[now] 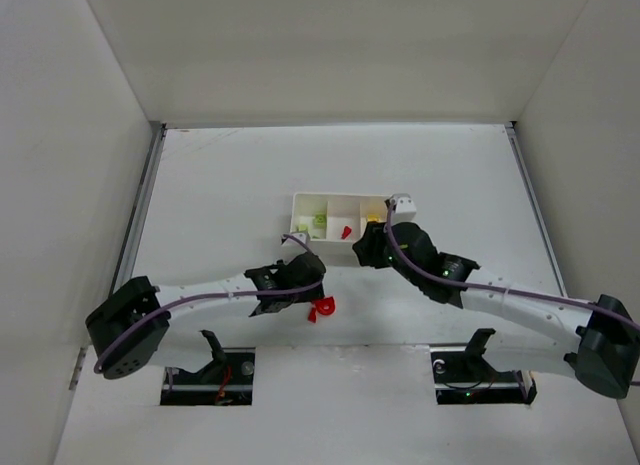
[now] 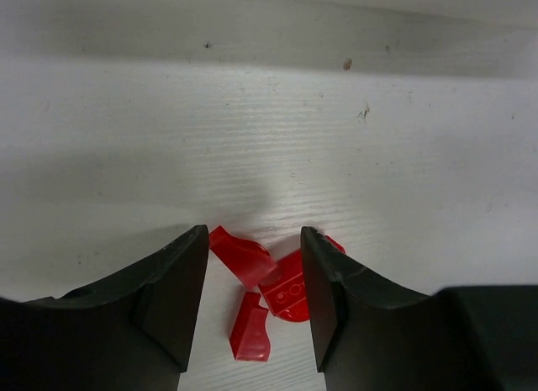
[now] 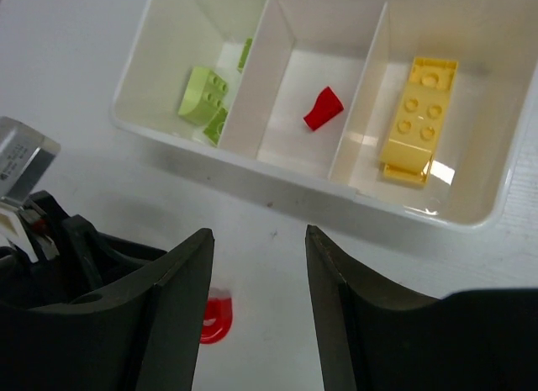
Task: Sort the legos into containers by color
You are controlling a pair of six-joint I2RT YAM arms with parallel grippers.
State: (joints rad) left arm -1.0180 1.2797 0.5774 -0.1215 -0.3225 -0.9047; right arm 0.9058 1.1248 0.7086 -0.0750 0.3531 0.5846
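Observation:
Three small red legos (image 2: 244, 255) (image 2: 290, 288) (image 2: 250, 328) lie together on the table between the fingers of my open left gripper (image 2: 254, 238). From above they show as a red cluster (image 1: 322, 308) just right of the left gripper (image 1: 303, 297). The white tray (image 3: 303, 174) holds light green legos (image 3: 204, 105) in its left compartment. One red lego (image 3: 323, 108) lies in the middle and a long yellow lego (image 3: 418, 118) in the right. My right gripper (image 3: 259, 233) is open and empty, above the table just in front of the tray (image 1: 300, 200).
A red piece (image 3: 214, 317) of the cluster shows on the table beside my right gripper's left finger. The left arm's wrist (image 3: 50, 240) sits close on the left of the right wrist view. White walls enclose the table.

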